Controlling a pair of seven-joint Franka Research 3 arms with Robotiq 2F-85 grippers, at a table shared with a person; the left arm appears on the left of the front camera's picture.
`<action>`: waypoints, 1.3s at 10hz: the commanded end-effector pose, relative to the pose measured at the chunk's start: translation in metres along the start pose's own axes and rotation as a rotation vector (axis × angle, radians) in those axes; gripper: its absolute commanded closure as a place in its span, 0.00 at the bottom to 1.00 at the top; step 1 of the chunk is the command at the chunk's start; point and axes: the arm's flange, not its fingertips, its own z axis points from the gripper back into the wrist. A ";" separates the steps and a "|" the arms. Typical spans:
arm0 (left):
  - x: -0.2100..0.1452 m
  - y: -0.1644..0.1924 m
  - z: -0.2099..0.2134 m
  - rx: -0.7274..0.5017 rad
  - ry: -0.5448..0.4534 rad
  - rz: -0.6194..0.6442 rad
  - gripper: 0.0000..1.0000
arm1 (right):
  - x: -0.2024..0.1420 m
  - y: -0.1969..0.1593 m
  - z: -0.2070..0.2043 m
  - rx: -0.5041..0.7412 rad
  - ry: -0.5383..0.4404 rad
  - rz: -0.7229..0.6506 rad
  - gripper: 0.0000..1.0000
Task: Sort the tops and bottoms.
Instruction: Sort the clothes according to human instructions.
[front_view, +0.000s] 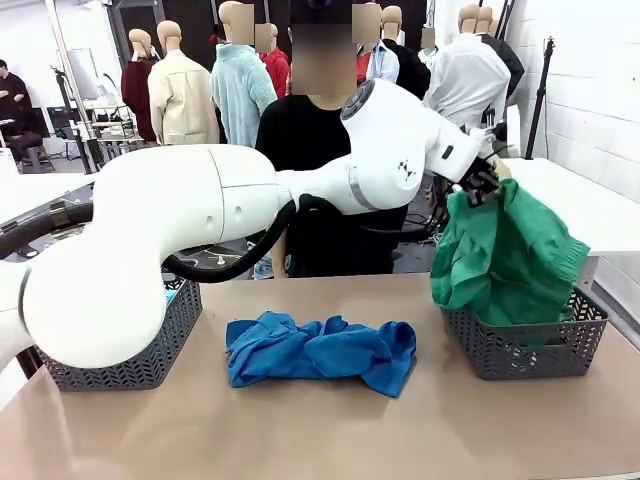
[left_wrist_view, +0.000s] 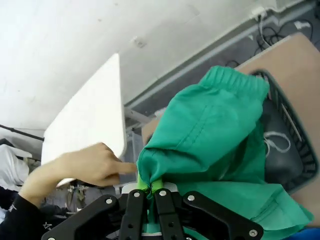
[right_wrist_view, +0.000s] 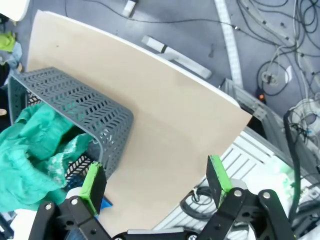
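Note:
The bottoms (front_view: 510, 250), an emerald-green cloth garment, hang from my left gripper (front_view: 483, 185), which is shut on their top edge. Their lower part drapes into the grey basket (front_view: 525, 350) at the right. In the left wrist view the green pads (left_wrist_view: 142, 185) pinch a fold of the bottoms (left_wrist_view: 210, 130) above that basket (left_wrist_view: 295, 145). A royal blue top (front_view: 320, 350) lies crumpled on the table's middle. My right gripper (right_wrist_view: 156, 180) is open over the table's edge, beside the basket (right_wrist_view: 75, 105) that holds the green cloth (right_wrist_view: 30, 155).
A second grey basket (front_view: 140, 365) stands at the left, partly behind my left arm. A person in black stands across the table, one hand (left_wrist_view: 85, 165) close to the pinched fold. A white table (left_wrist_view: 90, 115) stands beyond the right basket.

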 end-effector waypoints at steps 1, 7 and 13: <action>0.011 0.006 0.008 0.034 -0.034 0.011 1.00 | 0.001 -0.002 0.002 -0.020 0.004 0.013 0.00; -0.003 0.002 -0.012 0.037 -0.045 0.017 1.00 | 0.001 -0.002 0.002 -0.020 0.004 0.013 0.00; -0.058 -0.056 -0.126 -0.167 -0.028 0.100 1.00 | 0.001 -0.002 0.002 -0.020 0.004 0.013 0.00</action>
